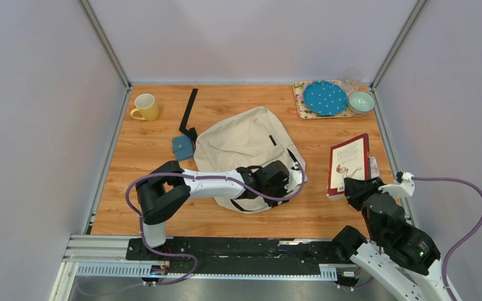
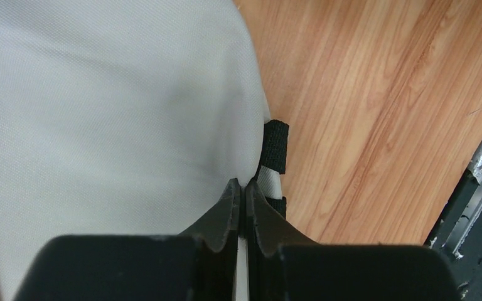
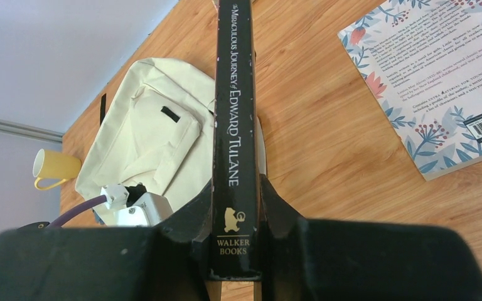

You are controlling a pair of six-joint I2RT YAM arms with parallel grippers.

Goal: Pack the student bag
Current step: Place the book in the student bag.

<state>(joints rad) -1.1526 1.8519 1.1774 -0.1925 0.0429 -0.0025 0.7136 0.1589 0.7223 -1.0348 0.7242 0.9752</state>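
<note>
The cream student bag [image 1: 241, 141] lies flat in the middle of the wooden table. My left gripper [image 1: 283, 176] rests at its near right edge. In the left wrist view its jaws [image 2: 243, 190] are shut on a fold of the cream bag fabric [image 2: 113, 106], next to a black strap [image 2: 275, 145]. My right gripper [image 1: 356, 188] is shut on a book with a red cover [image 1: 349, 164], to the right of the bag. In the right wrist view the gripper [image 3: 235, 188] grips the book's black spine [image 3: 233, 106], with the bag [image 3: 147, 135] behind it.
A floral-covered book [image 3: 439, 81] lies on the table under the held book. A blue pouch [image 1: 182, 147] and a black strap [image 1: 189, 111] lie left of the bag. A yellow mug [image 1: 145, 107] stands at far left. A tray [image 1: 301, 106] with a blue plate [image 1: 324, 98], bowl [image 1: 361, 101] and glass [image 1: 351, 76] sits at far right.
</note>
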